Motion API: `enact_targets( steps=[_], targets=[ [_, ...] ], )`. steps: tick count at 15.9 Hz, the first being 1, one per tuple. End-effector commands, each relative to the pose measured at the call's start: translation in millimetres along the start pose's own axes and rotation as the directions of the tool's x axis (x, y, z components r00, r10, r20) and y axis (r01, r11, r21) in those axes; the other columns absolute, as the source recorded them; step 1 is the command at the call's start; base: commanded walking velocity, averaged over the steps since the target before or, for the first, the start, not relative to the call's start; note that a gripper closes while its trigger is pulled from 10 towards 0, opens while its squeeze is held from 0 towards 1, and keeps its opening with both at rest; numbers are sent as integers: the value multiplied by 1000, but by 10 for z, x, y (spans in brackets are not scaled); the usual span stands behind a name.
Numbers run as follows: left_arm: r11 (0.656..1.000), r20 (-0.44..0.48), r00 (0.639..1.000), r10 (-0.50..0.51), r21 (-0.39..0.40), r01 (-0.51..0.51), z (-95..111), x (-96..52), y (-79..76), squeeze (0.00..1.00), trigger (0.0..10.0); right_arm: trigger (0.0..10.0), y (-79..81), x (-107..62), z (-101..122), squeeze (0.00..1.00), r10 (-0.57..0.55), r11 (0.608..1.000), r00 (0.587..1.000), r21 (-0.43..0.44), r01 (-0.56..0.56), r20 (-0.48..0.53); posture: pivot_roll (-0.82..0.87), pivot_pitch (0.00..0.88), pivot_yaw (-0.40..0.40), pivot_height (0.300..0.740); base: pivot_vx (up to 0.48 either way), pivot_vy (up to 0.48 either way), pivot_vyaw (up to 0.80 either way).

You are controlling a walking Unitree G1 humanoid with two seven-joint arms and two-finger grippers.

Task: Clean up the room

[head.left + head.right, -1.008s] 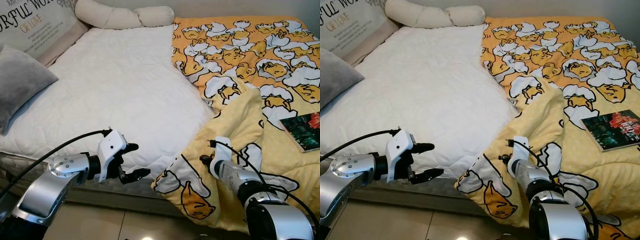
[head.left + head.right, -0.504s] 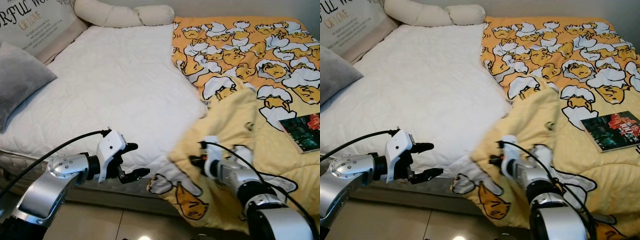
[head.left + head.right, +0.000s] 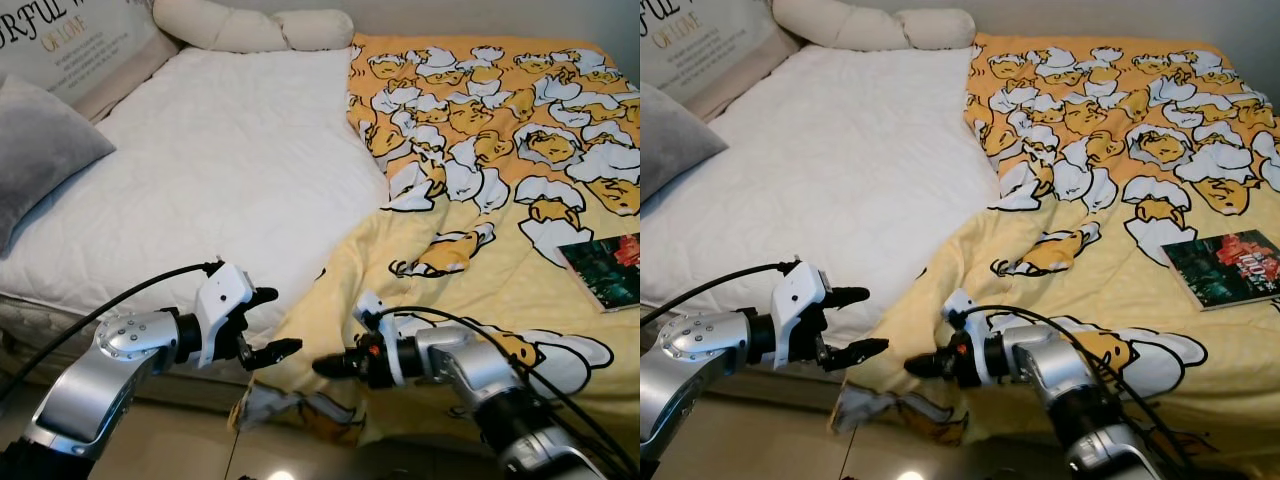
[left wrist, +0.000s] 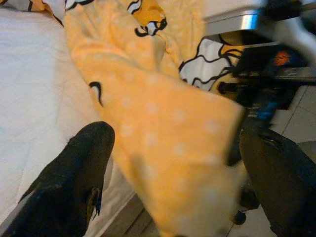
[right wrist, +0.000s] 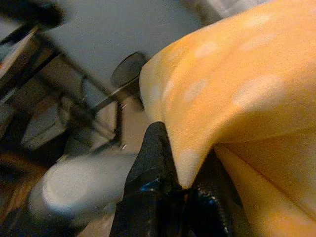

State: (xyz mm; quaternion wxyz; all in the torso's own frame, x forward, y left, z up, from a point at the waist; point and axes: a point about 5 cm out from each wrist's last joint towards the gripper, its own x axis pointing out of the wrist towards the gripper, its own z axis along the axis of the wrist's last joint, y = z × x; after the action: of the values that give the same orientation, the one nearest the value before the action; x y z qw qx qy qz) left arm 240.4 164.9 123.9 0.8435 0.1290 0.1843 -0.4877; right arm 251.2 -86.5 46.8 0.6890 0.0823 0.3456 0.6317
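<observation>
A yellow blanket [image 3: 480,150] printed with egg characters covers the right half of the bed, and its near corner hangs over the front edge. My right gripper [image 3: 328,366] is shut on that corner, held low at the bed's front edge and pointing left. In the right wrist view the black fingers [image 5: 154,159] pinch a fold of the yellow cloth [image 5: 232,94]. My left gripper [image 3: 285,320] is open just left of the corner, a short gap from the right gripper's tips. The left wrist view has the cloth [image 4: 163,123] between its spread fingers [image 4: 74,182].
The bare white mattress [image 3: 220,170] takes up the left half of the bed. A grey pillow [image 3: 40,150] and a lettered cushion [image 3: 70,40] lie at the far left, cream bolsters [image 3: 250,28] at the head. A book [image 3: 605,270] rests on the blanket at right. Tiled floor [image 3: 180,440] lies below.
My right gripper has pulled the blanket corner left and toward the bed's front edge. The folded-up flap has opened out and now lies flatter. The left arm has stayed put.
</observation>
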Motion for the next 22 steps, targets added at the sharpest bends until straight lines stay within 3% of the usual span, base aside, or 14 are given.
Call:
enact_targets(
  steps=[1,4,7,12,13,14,15,16,19,22],
  targets=[
    [1000,-7,1000,9,4,-9,8,-46,3,0,10000,0,147,96,21,0,120,992,992,-31,-121,-31,-36,0,26,740,0,0,0],
    [1000,-12,1000,4,-12,-4,-24,-57,-62,0,10000,0,218,31,-208,0,118,991,978,-39,-126,-174,-31,0,18,740,0,0,0],
    [1000,-20,1000,-2,-24,2,-45,-72,-120,0,10000,0,93,-46,-428,0,-40,998,968,-49,29,-247,-12,0,7,740,0,0,0],
    [1000,-40,999,4,-29,-5,-79,-125,-130,0,10000,0,109,-34,-516,0,-54,998,962,-53,41,-267,1,0,4,740,0,0,0],
    [1000,-43,999,7,-30,-8,-71,-145,-144,0,10000,10000,90,7,-520,0,-84,995,962,-80,66,-260,12,0,1,740,0,0,0],
    [1000,-45,999,8,-30,-10,-71,-157,-147,0,10000,10000,86,32,-514,0,-91,994,965,-79,73,-247,18,0,1,740,0,0,0],
    [999,-50,999,13,-29,-14,-76,-180,-147,0,10000,10000,80,68,-494,675,-96,994,971,-64,84,-220,25,0,1,740,0,0,0],
    [999,-56,998,19,-29,-21,-81,-201,-143,0,10000,10000,68,96,-476,1000,-109,993,974,-60,99,-200,26,0,2,740,0,0,0],
    [999,-61,998,29,-28,-31,-89,-225,-135,0,10000,10000,14,133,-428,1000,-175,983,971,-88,163,-162,30,0,3,740,0,0,0],
    [999,-58,998,25,-31,-27,-85,-193,-150,0,10000,10000,-49,121,-459,1000,-238,971,953,-83,226,-190,22,0,7,740,0,0,0]
  ],
)
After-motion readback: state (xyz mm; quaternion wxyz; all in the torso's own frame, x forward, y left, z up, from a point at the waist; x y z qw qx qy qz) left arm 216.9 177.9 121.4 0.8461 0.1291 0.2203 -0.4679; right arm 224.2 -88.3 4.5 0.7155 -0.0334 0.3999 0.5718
